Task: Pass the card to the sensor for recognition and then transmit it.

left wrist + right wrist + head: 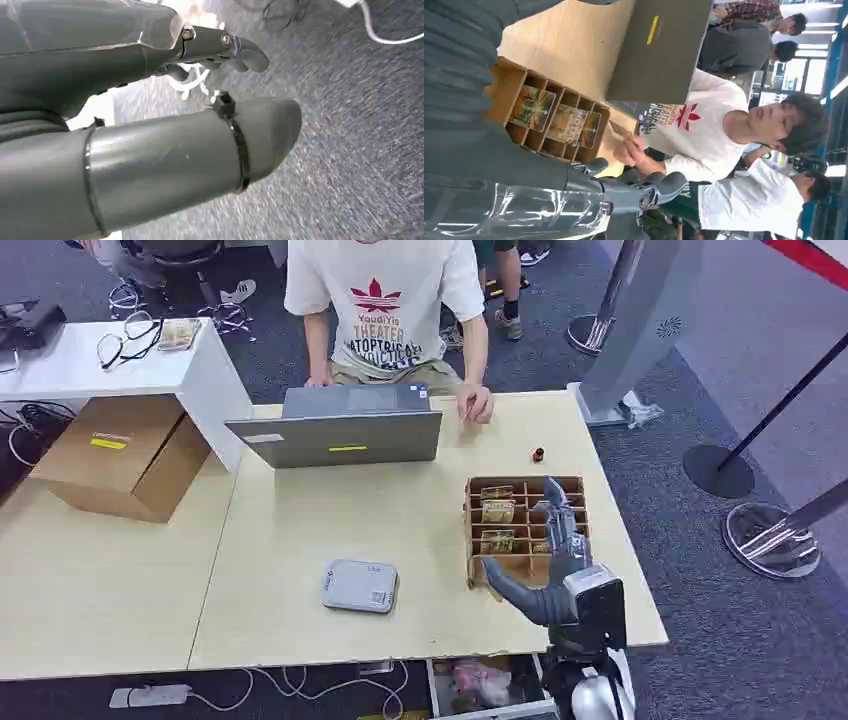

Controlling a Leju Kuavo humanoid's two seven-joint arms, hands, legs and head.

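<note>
**Right hand poised over the card rack, nothing picked yet**

The right hand hovers over the near right part of the rack, fingers stretched forward and spread, thumb swung out toward the rack's near edge. It holds nothing. The posture is not yet a reach down into a slot: the fingers point forward and up. From the right wrist view the fingers lie along the right side of the rack, clear of the cards.

The cards stand in the slots of the rack, three showing in a column on its left side, tilted so their faces can be seen. Standing on edge in dividers gives the hand a free upper rim to pinch. Which card is meant I cannot say.

The left hand hangs low by the floor; its fingers look loosely curled with nothing in them, though the view is too close to be sure.

The sensor, a flat grey pad, lies on the table to the left of the rack and apart from it, within a sweep of the arm. Beyond it stands a laptop, and a person sits behind with a hand on the table, probably to receive the card.
</note>
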